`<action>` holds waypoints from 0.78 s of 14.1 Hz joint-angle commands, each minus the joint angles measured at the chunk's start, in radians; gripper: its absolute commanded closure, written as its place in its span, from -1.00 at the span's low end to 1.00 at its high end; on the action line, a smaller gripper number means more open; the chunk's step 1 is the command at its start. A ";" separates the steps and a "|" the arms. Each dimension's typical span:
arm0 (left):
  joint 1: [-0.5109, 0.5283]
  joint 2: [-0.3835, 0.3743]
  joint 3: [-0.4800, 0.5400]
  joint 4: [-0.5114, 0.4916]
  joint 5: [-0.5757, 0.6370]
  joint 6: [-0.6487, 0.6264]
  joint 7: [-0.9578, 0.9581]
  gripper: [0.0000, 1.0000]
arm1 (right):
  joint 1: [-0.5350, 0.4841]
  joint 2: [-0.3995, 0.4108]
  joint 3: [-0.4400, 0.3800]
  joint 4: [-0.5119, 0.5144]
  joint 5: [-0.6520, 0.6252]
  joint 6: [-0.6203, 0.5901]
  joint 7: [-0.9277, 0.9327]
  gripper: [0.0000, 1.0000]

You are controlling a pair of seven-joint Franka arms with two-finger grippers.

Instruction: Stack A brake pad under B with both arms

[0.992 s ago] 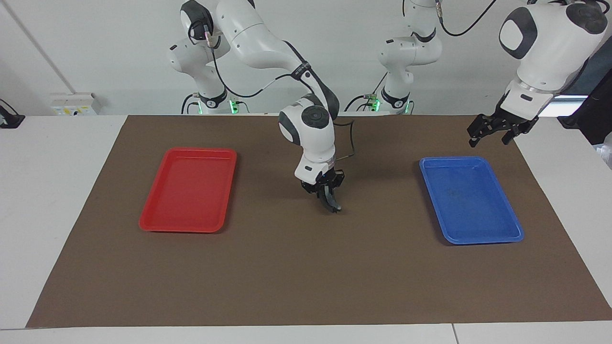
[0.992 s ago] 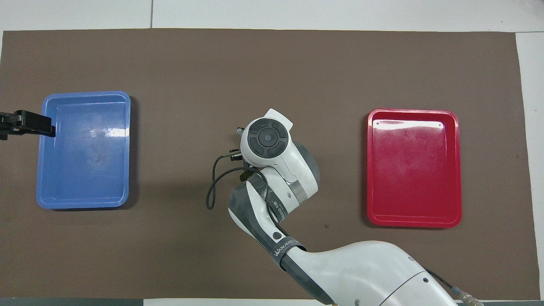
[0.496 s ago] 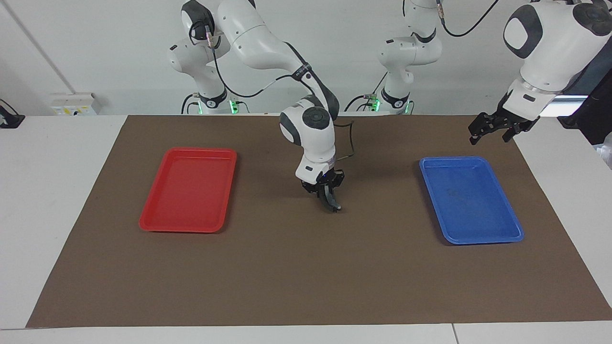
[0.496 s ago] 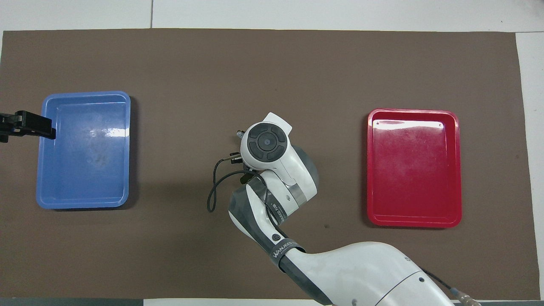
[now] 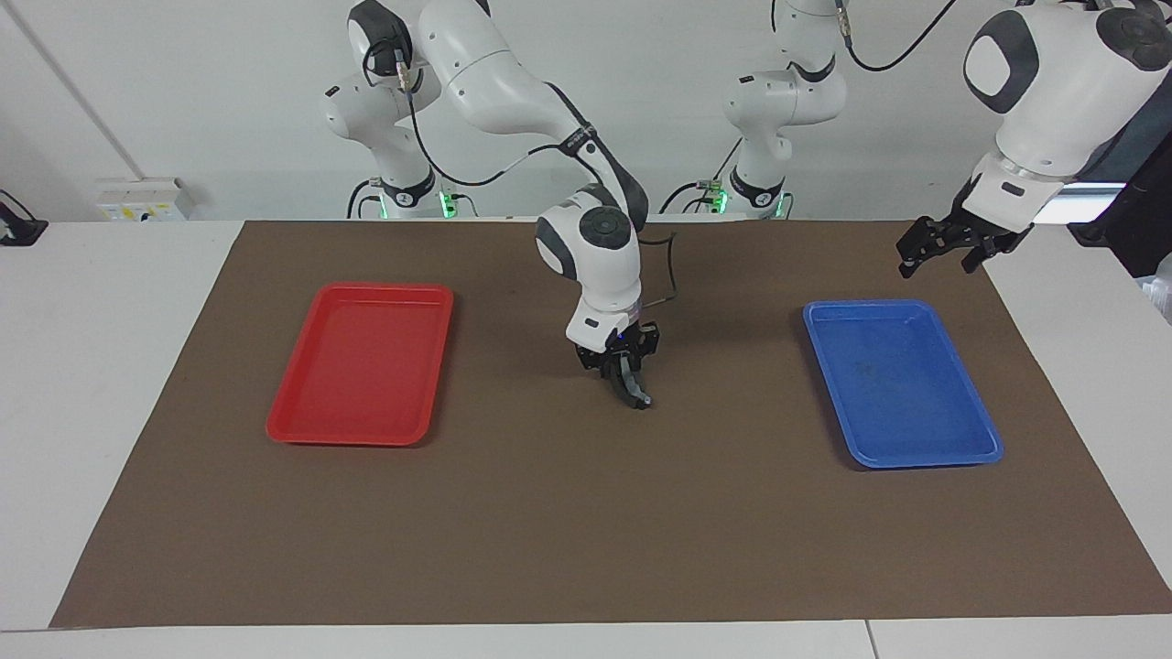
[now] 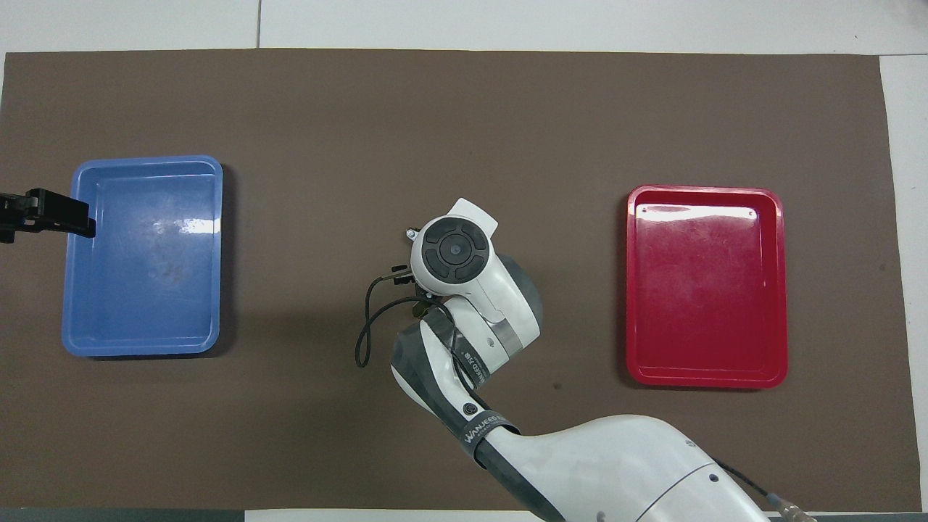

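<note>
Right end effector [image 5: 628, 383] releases a curved dark brake pad [image 5: 634, 394] above mid-worktop, between 2 trays; left end effector [image 5: 943, 252] waits, spread, near blue tray [image 5: 972, 447].

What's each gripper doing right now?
Left gripper: open, empty, over the mat by the blue tray.
Right gripper: letting go of dark, curved B, over mid-mat.

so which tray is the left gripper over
The blue tray, at the left arm's end of the table. The left gripper hangs over its robot-side edge, while the red tray lies at the right arm's end.
</note>
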 commanded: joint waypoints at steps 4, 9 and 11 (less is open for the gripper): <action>0.020 -0.001 -0.004 0.006 0.000 -0.017 0.008 -1.00 | -0.160 -0.220 -0.033 -0.007 -0.020 -0.168 0.009 -0.99; 0.018 -0.001 -0.006 0.006 0.000 -0.017 0.008 -1.00 | -0.435 -0.446 -0.031 -0.005 -0.083 -0.579 -0.093 -0.99; 0.018 -0.001 -0.004 0.006 0.002 -0.017 0.008 -1.00 | -0.538 -0.532 -0.033 -0.005 -0.084 -0.705 -0.229 -0.99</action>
